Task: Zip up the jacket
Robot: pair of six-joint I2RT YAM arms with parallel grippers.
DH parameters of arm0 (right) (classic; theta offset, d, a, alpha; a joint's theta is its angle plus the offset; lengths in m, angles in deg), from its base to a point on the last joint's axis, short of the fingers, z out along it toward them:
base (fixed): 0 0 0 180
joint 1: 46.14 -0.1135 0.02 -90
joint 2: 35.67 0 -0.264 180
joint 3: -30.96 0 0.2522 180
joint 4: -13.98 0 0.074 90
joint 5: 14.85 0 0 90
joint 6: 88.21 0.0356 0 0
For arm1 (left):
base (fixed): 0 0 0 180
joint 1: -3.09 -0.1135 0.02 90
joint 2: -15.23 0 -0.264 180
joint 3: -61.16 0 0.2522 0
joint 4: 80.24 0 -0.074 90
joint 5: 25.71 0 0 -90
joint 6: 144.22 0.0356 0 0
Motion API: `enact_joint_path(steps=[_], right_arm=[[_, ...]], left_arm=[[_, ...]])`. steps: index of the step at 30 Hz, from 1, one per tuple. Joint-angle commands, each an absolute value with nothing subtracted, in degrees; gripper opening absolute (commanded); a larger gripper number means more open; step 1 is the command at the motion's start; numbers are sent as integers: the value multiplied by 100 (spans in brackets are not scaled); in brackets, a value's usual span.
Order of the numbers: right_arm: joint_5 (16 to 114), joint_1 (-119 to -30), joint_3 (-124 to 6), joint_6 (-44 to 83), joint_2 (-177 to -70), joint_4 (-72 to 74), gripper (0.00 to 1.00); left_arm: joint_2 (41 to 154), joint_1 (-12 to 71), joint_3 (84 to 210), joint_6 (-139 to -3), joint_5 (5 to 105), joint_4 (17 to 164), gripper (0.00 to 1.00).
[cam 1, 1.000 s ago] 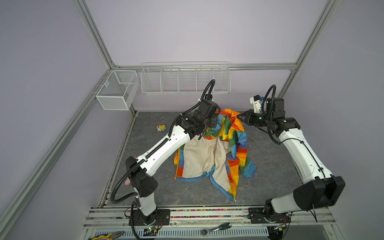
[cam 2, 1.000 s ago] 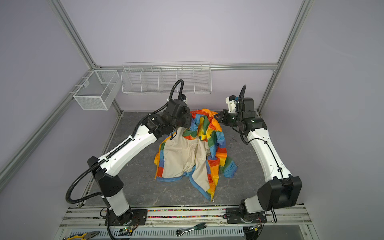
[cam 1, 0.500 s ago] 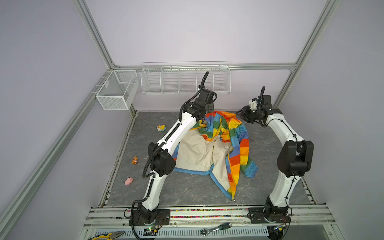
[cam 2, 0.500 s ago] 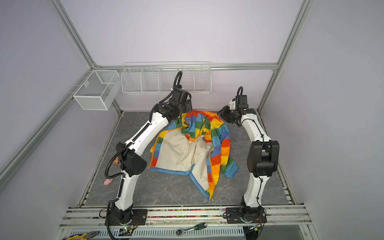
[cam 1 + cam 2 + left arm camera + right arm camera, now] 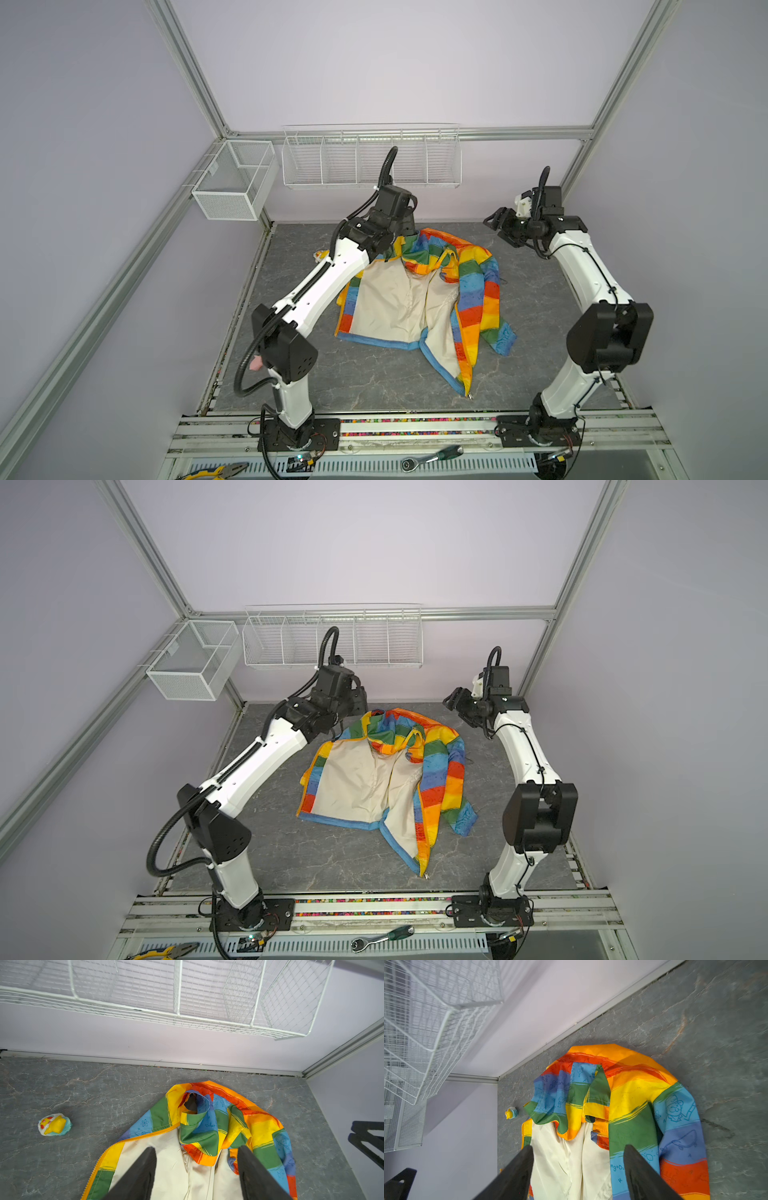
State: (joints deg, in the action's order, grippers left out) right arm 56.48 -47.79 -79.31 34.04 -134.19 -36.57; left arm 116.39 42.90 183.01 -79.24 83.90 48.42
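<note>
Top views first: where does your jacket lie?

Your jacket lies mid-table in both top views, spread open with the cream lining facing up. The striped hood is bunched at the far end, a striped sleeve trails off to the right, and one front flap runs out to a point on the near side.

And the zipper?

It is not joined. In the left wrist view the orange-yellow zipper runs bare along the left front edge.

How does your left gripper stand?

Your left gripper hangs over the lining, just near of the hood. Its jaws are apart, with nothing between them.

And the right?

Your right gripper is spread and empty too. In both top views it sits off the far right corner of the jacket, above the bare table and clear of the fabric.

Anything else on the surface?

A small yellow and teal toy lies at the far left, apart from the jacket.
</note>
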Motion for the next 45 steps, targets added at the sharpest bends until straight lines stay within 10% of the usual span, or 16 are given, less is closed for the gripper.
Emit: enact_joint_path(steps=[1,17,39,45], right_arm=[[6100,-4799,-7447,2960,-12975,-4249,70],[7363,-6254,-5456,2554,-12379,-4047,70],[7476,-6257,-9380,1988,-16309,-4364,55],[7369,-6127,-9957,2040,-16820,-4592,26]], left_arm=[[10931,4308,17522,-7990,8200,5012,64],[7836,4807,12254,-10225,7492,6139,65],[11003,7385,13684,-9682,6414,7610,63],[11744,7419,13988,-9657,5813,7606,64]])
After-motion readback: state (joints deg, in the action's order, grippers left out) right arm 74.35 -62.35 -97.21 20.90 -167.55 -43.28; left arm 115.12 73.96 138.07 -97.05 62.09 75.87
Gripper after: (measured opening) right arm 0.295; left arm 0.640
